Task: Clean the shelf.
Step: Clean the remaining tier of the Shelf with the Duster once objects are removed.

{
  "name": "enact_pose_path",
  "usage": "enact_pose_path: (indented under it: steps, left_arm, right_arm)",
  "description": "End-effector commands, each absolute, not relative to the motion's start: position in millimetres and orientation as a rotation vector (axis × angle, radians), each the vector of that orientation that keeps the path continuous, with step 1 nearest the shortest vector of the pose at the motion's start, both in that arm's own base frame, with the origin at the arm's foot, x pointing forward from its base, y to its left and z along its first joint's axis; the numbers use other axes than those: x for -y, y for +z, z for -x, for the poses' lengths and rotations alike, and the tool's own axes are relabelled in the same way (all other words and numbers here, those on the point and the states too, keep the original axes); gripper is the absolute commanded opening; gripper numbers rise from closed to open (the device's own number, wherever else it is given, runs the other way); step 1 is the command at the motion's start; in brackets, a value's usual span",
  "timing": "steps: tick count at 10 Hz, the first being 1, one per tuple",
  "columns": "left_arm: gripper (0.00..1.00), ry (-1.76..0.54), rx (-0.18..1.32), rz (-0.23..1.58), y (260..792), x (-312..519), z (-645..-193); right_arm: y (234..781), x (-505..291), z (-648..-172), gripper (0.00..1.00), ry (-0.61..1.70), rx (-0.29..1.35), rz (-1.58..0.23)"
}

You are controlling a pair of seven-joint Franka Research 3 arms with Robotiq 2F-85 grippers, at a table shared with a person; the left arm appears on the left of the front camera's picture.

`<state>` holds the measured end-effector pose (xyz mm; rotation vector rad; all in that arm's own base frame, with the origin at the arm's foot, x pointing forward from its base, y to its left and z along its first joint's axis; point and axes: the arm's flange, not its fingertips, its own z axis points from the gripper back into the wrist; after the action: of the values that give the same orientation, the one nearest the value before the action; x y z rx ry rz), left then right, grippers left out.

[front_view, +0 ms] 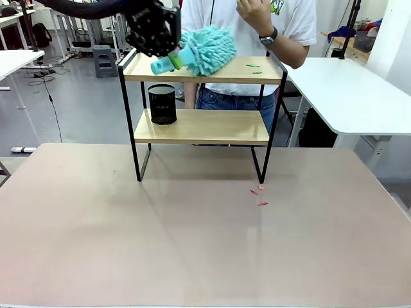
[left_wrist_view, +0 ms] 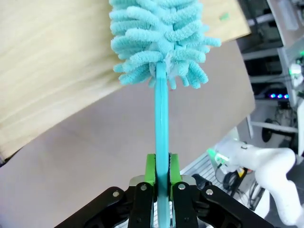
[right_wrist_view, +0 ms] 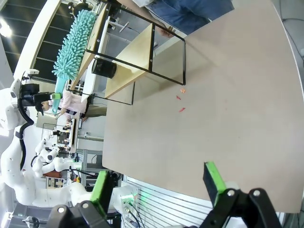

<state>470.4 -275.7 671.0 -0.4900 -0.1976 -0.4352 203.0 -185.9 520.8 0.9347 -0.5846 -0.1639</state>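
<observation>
Head of fluffy turquoise duster point(left_wrist_view: 161, 42) cut off by the top edge, green scraps point(front_view: 253, 65) on light wooden black-framed shelf point(front_view: 212, 127) and red bits point(front_view: 262, 203) below too small to identify

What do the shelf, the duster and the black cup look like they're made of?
The shelf has boards that look like light wood or wood-look laminate, with visible grain and a matte finish. Its thin black frame is likely painted metal. The duster has fluffy teal strands, probably microfibre, and a smooth teal handle, likely plastic. The cup has black walls that look like see-through mesh, probably metal.
</observation>
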Motion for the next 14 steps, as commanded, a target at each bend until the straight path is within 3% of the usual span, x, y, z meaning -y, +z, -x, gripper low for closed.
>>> enact_pose_path:
  steps: [1, 4, 9, 13, 14]
  left_arm:
    - [0.12, -0.528, 0.169, 0.510, 677.3, 287.1, -471.2]
    - [0.12, -0.576, 0.124, 0.531, 686.3, 281.9, -468.0]
    - [0.12, -0.697, -0.118, 0.535, 695.1, 257.5, -463.5]
    - [0.12, -0.990, -0.398, 0.615, 705.3, 194.2, -412.9]
    - [0.12, -1.033, -0.407, 0.658, 709.3, 179.4, -404.4]
  right_arm:
    - [522.9, 185.7, -204.9, 1.00, -0.144, 0.609, -0.946]
    - [522.9, 185.7, -204.9, 1.00, -0.144, 0.609, -0.946]
    - [522.9, 185.7, -204.9, 1.00, -0.144, 0.609, -0.946]
    - [522.9, 185.7, -204.9, 1.00, -0.144, 0.609, -0.946]
    - [522.9, 185.7, -204.9, 1.00, -0.144, 0.609, -0.946]
